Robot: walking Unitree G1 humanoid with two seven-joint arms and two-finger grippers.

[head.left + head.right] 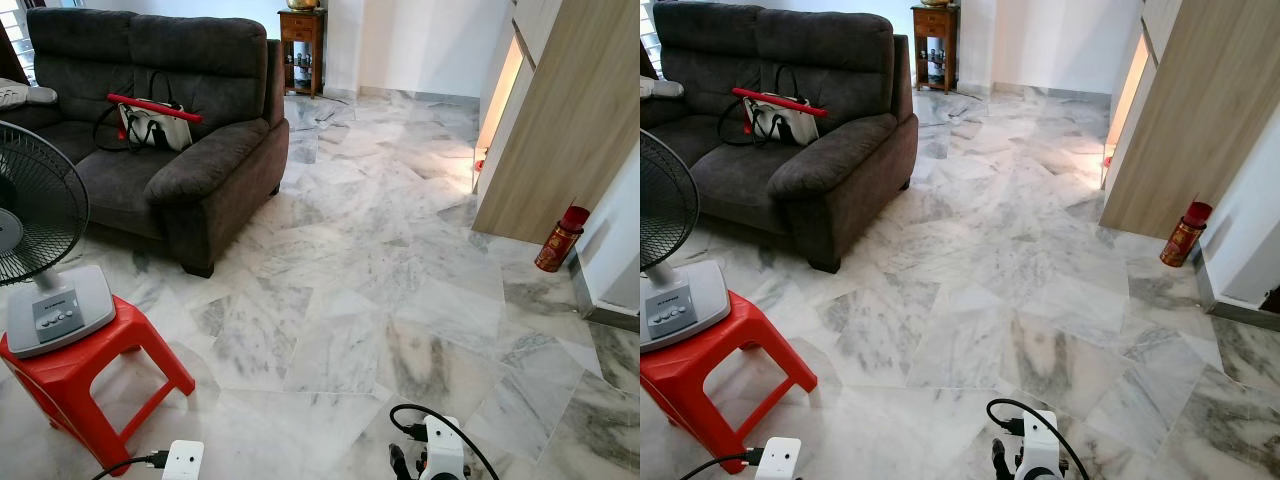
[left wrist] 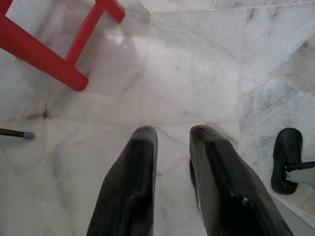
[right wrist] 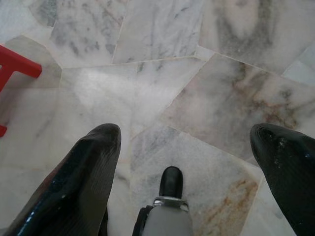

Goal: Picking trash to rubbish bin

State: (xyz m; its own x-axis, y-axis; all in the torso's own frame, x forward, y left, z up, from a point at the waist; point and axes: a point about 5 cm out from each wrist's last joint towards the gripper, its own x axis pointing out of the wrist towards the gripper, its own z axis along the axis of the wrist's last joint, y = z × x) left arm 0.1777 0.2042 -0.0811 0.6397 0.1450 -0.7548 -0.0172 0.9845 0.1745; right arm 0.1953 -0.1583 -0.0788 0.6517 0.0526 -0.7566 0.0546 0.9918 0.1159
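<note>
**Both arms hang low over bare marble**

Nearest the head camera, at the lower edge of the left eye view, sit the white wrist housings of both arms: the left one [image 1: 183, 460] with a black cable plugged in, the right one [image 1: 441, 450] under a looped black cable. Just left of them a red plastic stool [image 1: 75, 375] carries a grey-based table fan [image 1: 45, 270]. Beyond it a dark grey fabric sofa [image 1: 170, 130] holds a white bag with black handles, a red stick-like thing lying across it. White-and-grey marble floor [image 1: 380, 260] lies open from the robot's feet to a small wooden side table [image 1: 302, 45] at the far wall. On the right, a light wooden cabinet panel [image 1: 565, 130] edges the open room, with a red-and-gold canister [image 1: 560, 240] standing at its foot by the wall. I cannot tell which thing is the trash or the bin.

From the left wrist, the left gripper [image 2: 172, 135] points down at the floor, fingers a narrow gap apart, holding nothing; a stool leg lies near.

From the right wrist, the right gripper [image 3: 184, 135] points down too, fingers spread wide and empty, a black robot foot [image 3: 171, 181] between them on the tile
</note>
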